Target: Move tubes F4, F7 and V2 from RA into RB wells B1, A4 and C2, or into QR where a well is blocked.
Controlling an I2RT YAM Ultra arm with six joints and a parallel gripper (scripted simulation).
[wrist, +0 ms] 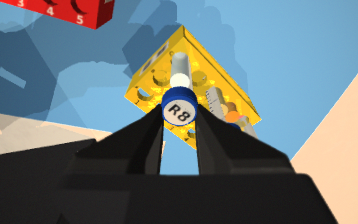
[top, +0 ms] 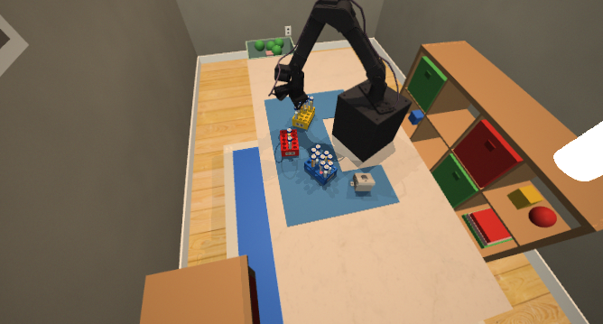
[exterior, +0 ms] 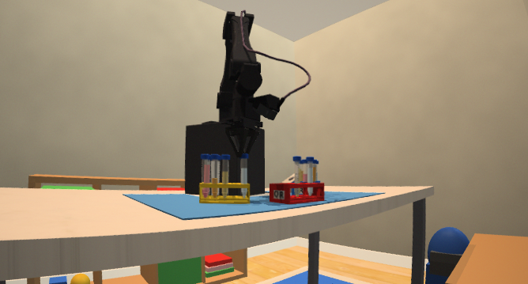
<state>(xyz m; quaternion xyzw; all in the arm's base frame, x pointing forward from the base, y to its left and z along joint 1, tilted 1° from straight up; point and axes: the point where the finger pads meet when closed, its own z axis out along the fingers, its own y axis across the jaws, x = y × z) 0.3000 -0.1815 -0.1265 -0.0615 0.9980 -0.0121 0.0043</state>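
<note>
My gripper [top: 300, 106] [exterior: 241, 156] [wrist: 179, 111] is shut on the blue cap of tube R8 [exterior: 244, 174] [wrist: 179, 112]. The tube is upright, its lower end in the yellow rack RB [top: 301, 124] [exterior: 224, 202] [wrist: 212, 68]. Three other blue-capped tubes stand at the rack's other side; the fingers partly hide them in the wrist view. The red rack QR [top: 295, 153] [exterior: 288, 193] [wrist: 101, 16] holds two tubes. The blue rack RA [top: 314, 174] holds several tubes; their labels are too small to read.
A pale box [top: 364, 183] stands on the blue mat [top: 300, 210] [exterior: 174, 208] beyond RA. The black arm base [top: 361, 129] [exterior: 194, 157] stands beside the mat. A shelf unit [top: 456, 120] is along the table's side.
</note>
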